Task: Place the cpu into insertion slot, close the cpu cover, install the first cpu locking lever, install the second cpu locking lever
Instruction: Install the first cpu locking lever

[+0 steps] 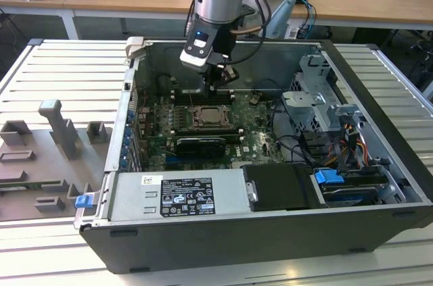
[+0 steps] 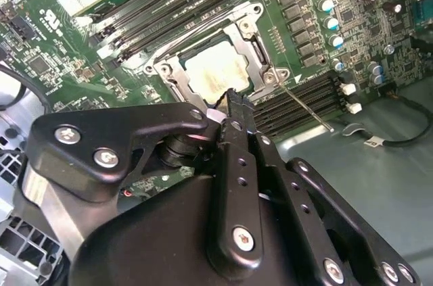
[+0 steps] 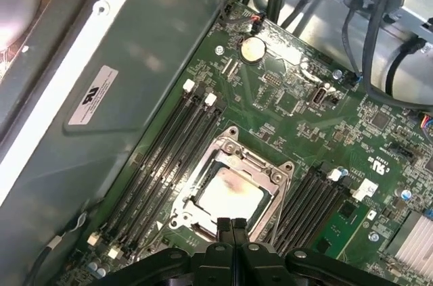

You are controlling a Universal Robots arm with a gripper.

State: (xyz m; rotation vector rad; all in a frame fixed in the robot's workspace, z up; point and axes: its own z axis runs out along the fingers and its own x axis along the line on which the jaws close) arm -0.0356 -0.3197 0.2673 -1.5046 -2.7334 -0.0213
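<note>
My hand [image 3: 234, 224] hangs over the open computer case [image 1: 203, 245], fingers pressed together and pinching nothing, tips just above one edge of the insertion slot [image 1: 206, 119] on the green motherboard [image 3: 291, 107]. The cpu [image 3: 230, 191] lies flat in that slot: a small pale silvery-beige square, its face faintly smeared brown. The cpu cover [image 3: 193, 188], a thin silver frame with a cut-out centre, lies down around it, between rows of black memory slots [image 3: 162, 157]

Open air over insertion slot [image 3: 193, 188] — memory slots [image 3: 162, 157] flanking
</note>
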